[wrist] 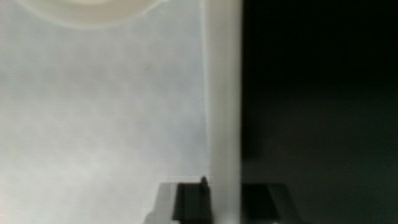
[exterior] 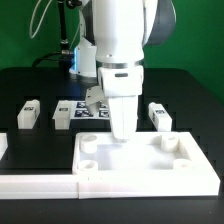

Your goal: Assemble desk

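**At the far rim of the desk top: jaws closed on it, legs not yet fitted**

On the near part of the black table point(exterior: 195, 100) lies the desk top point(exterior: 140, 178), open side up. Its long axis runs from the exterior view's left to its right. The gripper point(exterior: 122, 133) points straight down onto the far rim, about a third of the way along it from the left.

Wrist view: the two dark fingers point(wrist: 187, 205) stand almost together, and the pale strip of the rim runs between them. White tray floor lies to one side, black table to the other. I read this as a pinch on the far rim wall. The contact itself is blurred, so the hold is a judgement.

Key relation: the desk top lies directly under the hand and to its near side. The grip crosses the thin wall at right angles to the long axis. A push or drag would act off the middle of that long side, so I expect some twist. Risk: the thin rim slipping out of the pinch.

Counts
- desk top: 1, with 4 round sockets, one per corner, all empty
- legs point(exterior: 28, 113): 3 in view, loose, far of the top. A second leg point(exterior: 62, 116) is also toward the exterior view's left, and a third leg point(exterior: 157, 116) toward its right. Whether a fourth is hidden behind the arm I cannot tell
- marker board point(exterior: 85, 108): 1, among the legs, partly behind the arm
- border strip point(exterior: 35, 182): 1 long one, against the top's end at the exterior view's left
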You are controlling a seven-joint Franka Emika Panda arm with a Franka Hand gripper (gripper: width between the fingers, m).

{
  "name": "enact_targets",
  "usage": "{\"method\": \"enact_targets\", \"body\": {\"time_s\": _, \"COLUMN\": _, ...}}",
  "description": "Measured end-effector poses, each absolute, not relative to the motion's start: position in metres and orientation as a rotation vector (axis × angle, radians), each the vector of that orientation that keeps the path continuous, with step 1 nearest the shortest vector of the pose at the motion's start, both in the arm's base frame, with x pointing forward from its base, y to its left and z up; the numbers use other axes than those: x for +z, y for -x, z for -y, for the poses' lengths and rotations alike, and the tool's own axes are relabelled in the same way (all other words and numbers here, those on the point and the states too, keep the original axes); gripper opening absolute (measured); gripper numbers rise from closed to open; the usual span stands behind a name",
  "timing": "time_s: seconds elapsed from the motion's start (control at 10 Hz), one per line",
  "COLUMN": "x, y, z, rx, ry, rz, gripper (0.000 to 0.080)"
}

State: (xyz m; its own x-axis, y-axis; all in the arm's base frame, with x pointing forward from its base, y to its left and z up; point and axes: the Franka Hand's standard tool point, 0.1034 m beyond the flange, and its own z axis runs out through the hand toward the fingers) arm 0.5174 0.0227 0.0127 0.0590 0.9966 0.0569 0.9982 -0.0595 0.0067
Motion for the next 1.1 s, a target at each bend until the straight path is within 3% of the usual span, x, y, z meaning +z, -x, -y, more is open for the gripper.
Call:
{"method": "enact_targets", "body": {"time_s": 0.3, "x": 0.0127, "y": -0.5172, "z": -0.0224, "rx": -0.059, "ry": 2.245, "rz": 2.138, "gripper": 0.0057}}
{"method": "enact_targets", "body": {"time_s": 0.4, "x": 0.0123, "y": -0.5169, "z": -0.0222, "rx": -0.058, "ry": 2.246, "rz": 2.136, "gripper": 0.0148}}
{"method": "enact_targets", "body": {"time_s": 0.5, "x": 0.0122, "y": -0.5168, "z": -0.0220, "rx": -0.058, "ry": 2.246, "rz": 2.135, "gripper": 0.0148}}
{"method": "enact_targets", "body": {"time_s": 0.6, "x": 0.0121, "y": -0.5167, "z": -0.0218, "rx": -0.058, "ry": 2.247, "rz": 2.135, "gripper": 0.0333}}
{"method": "enact_targets", "body": {"time_s": 0.7, "x": 0.0121, "y": -0.5167, "z": -0.0216, "rx": -0.058, "ry": 2.247, "rz": 2.134, "gripper": 0.0468}}
{"method": "enact_targets", "body": {"time_s": 0.8, "x": 0.0120, "y": -0.5167, "z": -0.0214, "rx": -0.057, "ry": 2.248, "rz": 2.134, "gripper": 0.0468}}
{"method": "enact_targets", "body": {"time_s": 0.9, "x": 0.0120, "y": -0.5167, "z": -0.0212, "rx": -0.057, "ry": 2.248, "rz": 2.133, "gripper": 0.0606}}
{"method": "enact_targets", "body": {"time_s": 1.1, "x": 0.0120, "y": -0.5166, "z": -0.0210, "rx": -0.057, "ry": 2.248, "rz": 2.133, "gripper": 0.0636}}
